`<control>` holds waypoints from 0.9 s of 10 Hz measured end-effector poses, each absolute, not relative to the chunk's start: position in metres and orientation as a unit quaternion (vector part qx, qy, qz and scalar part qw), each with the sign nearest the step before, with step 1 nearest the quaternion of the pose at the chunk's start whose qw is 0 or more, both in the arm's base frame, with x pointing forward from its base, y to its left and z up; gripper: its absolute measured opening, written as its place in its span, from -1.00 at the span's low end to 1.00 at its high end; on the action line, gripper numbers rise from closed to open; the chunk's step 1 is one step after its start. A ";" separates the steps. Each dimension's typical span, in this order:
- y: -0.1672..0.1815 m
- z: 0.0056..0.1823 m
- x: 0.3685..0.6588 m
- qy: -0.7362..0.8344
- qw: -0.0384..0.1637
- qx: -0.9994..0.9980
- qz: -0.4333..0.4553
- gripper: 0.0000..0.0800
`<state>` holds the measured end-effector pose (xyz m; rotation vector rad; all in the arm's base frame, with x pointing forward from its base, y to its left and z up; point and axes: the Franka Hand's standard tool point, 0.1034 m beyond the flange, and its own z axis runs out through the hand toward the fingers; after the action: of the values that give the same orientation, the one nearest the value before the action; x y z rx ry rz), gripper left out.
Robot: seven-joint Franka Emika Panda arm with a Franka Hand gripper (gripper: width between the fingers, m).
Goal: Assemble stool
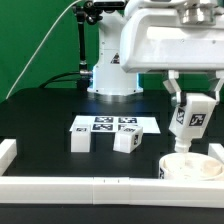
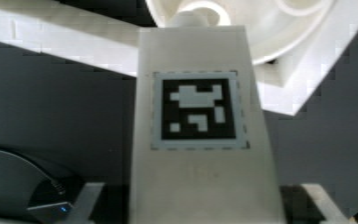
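Scanning from the exterior view's left: a white border rail (image 1: 8, 152) edges the black table, well clear of the work. Next, one loose leg (image 1: 80, 138) lies at the near edge of the marker board (image 1: 102, 124). A second loose leg (image 1: 126, 141) lies beside it, further right. Neither is mounted. Behind them stands the arm's base (image 1: 110, 75).

Further right, the gripper (image 1: 191, 104) hangs over the seat (image 1: 190, 166), pinching a third leg (image 1: 190, 120) upright with its tag facing out. The wrist view shows a finger on each side of the block, pressed against it. The seat rests dish-up near the front rail (image 1: 100, 186). The held leg is above it, apart, not yet seated.

Judgement: early stage. No leg appears fixed to the seat; this one is to be inserted and two more fetched. A white shape at the far right edge is too cropped to name. Nothing blocks the way down, though the front rail sits close to the seat.
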<state>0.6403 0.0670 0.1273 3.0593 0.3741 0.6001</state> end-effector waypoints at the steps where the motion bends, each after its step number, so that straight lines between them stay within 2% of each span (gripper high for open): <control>1: 0.067 0.128 0.642 0.121 0.001 0.974 0.192 -0.15; 4: 0.072 0.122 0.660 0.128 0.002 0.972 0.198 -0.15; 9: 0.077 0.102 0.656 0.132 0.001 0.972 0.192 -0.15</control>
<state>0.6556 0.0773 0.1023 3.0536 0.4154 0.6020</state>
